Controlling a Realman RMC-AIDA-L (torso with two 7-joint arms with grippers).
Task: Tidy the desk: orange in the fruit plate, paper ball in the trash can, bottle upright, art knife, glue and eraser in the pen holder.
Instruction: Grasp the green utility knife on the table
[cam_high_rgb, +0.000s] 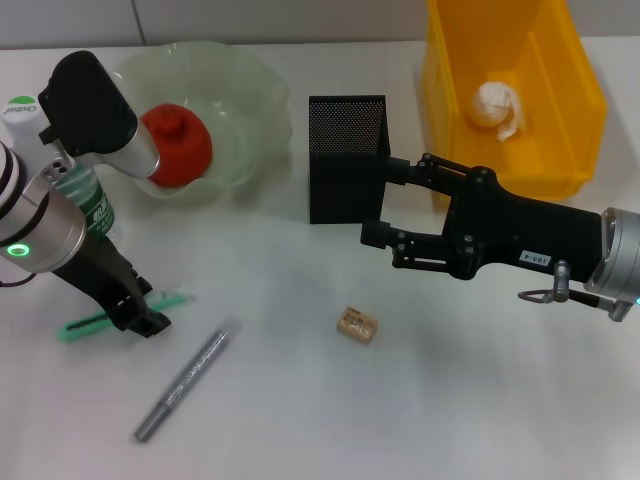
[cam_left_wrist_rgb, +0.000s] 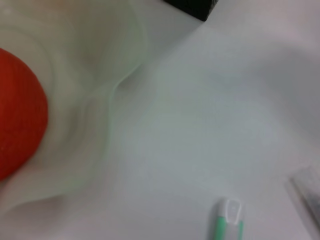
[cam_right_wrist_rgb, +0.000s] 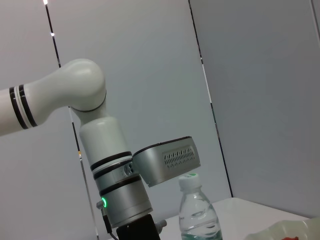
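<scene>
Orange (cam_high_rgb: 176, 145) sits in the fruit plate (cam_high_rgb: 245, 110), the paper ball (cam_high_rgb: 497, 106) in the yellow trash can (cam_high_rgb: 560, 110), and the bottle (cam_high_rgb: 70, 180) stands upright. Beside the black pen holder (cam_high_rgb: 346, 158), the right gripper (cam_high_rgb: 372, 202) hangs with jaws spread wide, gripping nothing. The left gripper (cam_high_rgb: 140, 318) touches down by the green art knife (cam_high_rgb: 120, 312); its opening cannot be told. Still loose on the desk (cam_high_rgb: 450, 420) are the eraser (cam_high_rgb: 357, 324) and grey glue (cam_high_rgb: 187, 380).

A robotics lab or test room: a plain white tabletop (cam_high_rgb: 420, 420) set against bare grey wall panels (cam_right_wrist_rgb: 250, 75), with a white jointed robot arm (cam_right_wrist_rgb: 95, 150) standing over a few staged desk props.
</scene>
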